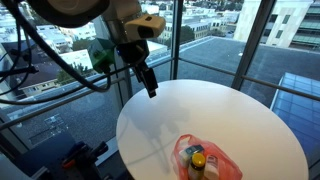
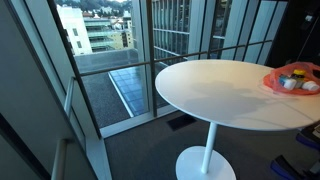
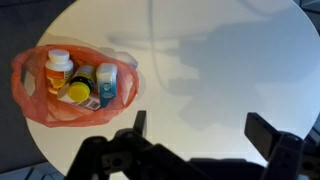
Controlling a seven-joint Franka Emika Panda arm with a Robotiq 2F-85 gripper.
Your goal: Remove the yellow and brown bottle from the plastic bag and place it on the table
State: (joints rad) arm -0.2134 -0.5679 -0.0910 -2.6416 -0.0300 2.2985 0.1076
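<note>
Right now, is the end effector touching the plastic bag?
Apart. In an exterior view the end effector hangs above the table, well clear of the plastic bag; the wrist view shows bare tabletop between them.

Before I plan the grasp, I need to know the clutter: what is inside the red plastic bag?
Inside the red plastic bag are a yellow-capped brown bottle, a white bottle and a blue-and-white container. A white box beneath them is partly covered.
</note>
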